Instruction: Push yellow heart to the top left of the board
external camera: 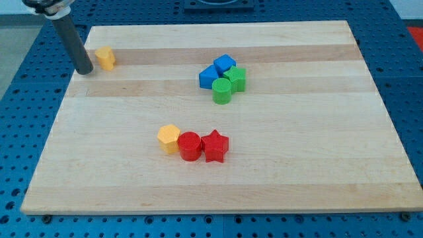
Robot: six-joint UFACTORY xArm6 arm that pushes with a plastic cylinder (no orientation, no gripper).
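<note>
The yellow heart (105, 58) lies near the board's top left corner. My tip (85, 71) rests on the board just to the left of it and slightly below, a small gap apart. The dark rod rises from the tip toward the view's top left.
A yellow hexagon (169, 139), a red cylinder (190, 145) and a red star (215, 146) sit in a touching row at the lower middle. Two blue blocks (217, 71) and two green blocks (229, 84) cluster at the upper middle right. The wooden board (317, 165) lies on a blue perforated table.
</note>
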